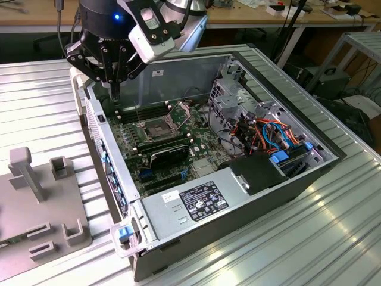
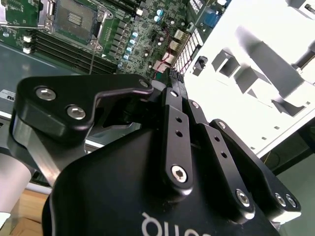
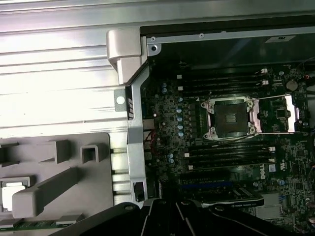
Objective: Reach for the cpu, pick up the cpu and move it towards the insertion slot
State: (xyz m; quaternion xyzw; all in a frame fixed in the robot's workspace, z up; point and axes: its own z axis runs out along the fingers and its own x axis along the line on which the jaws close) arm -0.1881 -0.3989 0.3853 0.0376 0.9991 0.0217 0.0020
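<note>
Black two-finger claw (image 1: 115, 89) hangs over the rear wall of the open grey metal computer case (image 1: 178, 74). Tips are pressed together, and I see nothing between them (second wrist view agrees). In the exterior view I put it at about 11 o'clock from the square shiny-framed socket (image 1: 153, 128) with the dark centre. The socket's hinged plate is swung open, I'd say to keep the seat free. The small pale silvery square chip (image 3: 12, 195) lies nested in the flat grey fixture plate (image 1: 36, 208), at roughly 8 o'clock from the socket, well apart from the claw. I judge the nesting gives a repeatable pickup spot. Chip not yet reached.
</note>
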